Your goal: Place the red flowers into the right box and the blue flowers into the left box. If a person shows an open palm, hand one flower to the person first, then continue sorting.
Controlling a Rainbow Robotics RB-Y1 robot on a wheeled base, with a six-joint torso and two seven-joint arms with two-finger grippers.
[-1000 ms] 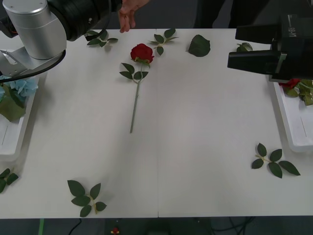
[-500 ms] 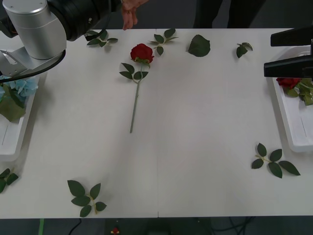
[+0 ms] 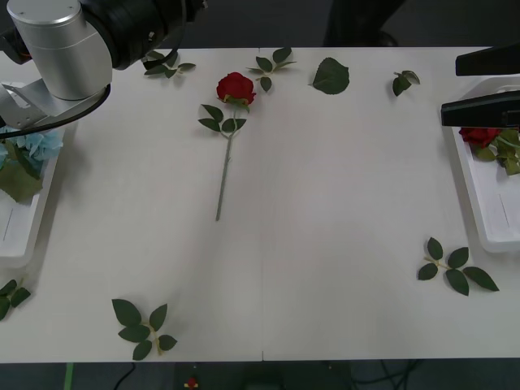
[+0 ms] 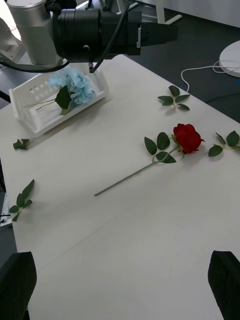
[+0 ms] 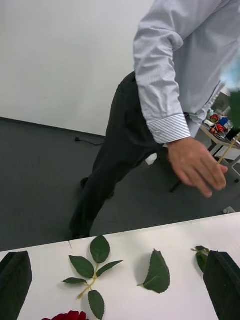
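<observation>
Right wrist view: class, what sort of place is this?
Probably an indoor robot lab: a white table, loose cables on dark floor, and a white tray holding a blue flower.

**White table, one rose and scattered leaves**

The white table [image 3: 325, 203] carries a single red rose [image 3: 236, 87] near its 12 o'clock edge, the stem running back toward the centre. Loose leaf sprigs [image 3: 455, 268] lie at 4 o'clock, at 7 o'clock, at the 8 o'clock edge and in a row along the far edge from 11 to 1 o'clock. A white tray, the left box [image 3: 16, 231], sits at 9 o'clock holding a pale blue hydrangea [image 3: 36, 146]. The right box [image 3: 487, 203] sits at 3 o'clock with red roses in it.
</observation>
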